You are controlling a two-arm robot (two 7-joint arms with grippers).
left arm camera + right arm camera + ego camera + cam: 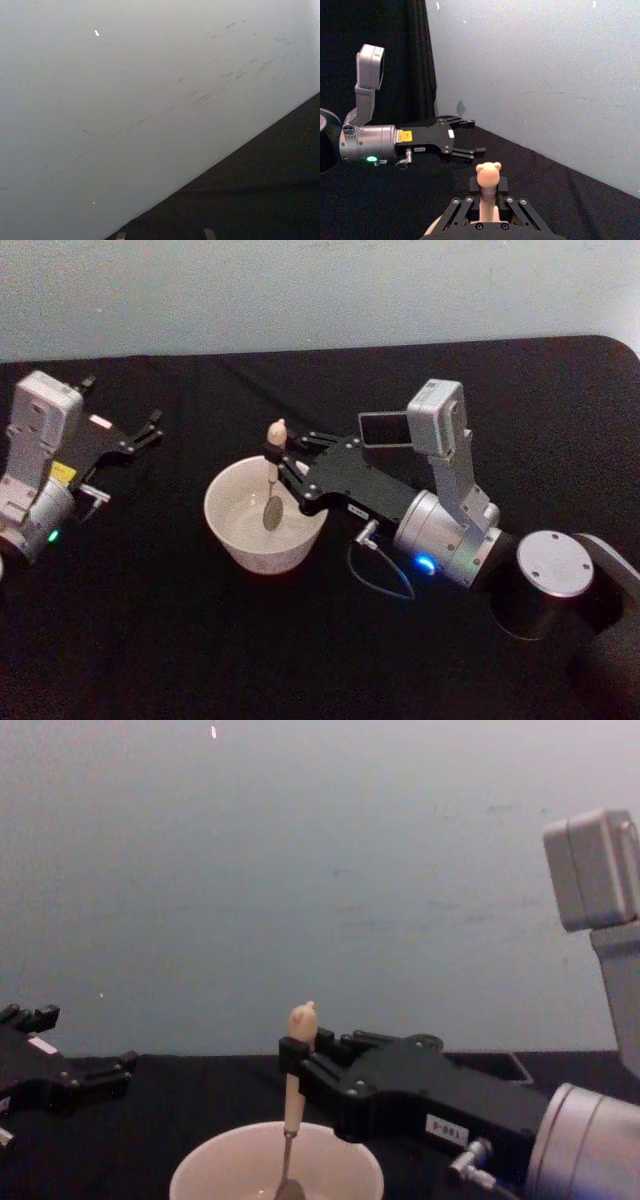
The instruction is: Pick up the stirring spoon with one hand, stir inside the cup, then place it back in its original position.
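The cream-white cup (262,525) stands on the black table, left of centre. The stirring spoon (272,468) stands nearly upright in it, its beige handle (298,1040) above the rim and its metal bowl (271,512) low inside the cup (275,1168). My right gripper (283,460) reaches in from the right over the cup's far rim and is shut on the handle (487,180). The dark grey square holder (384,428) stands behind the right gripper. My left gripper (122,405) rests open at the far left, apart from the cup, and also appears in the right wrist view (466,136).
A pale wall (320,870) rises right behind the table's far edge. A thin cable (375,575) loops on the cloth by the right wrist. Bare black cloth (200,660) lies in front of the cup and between it and the left gripper.
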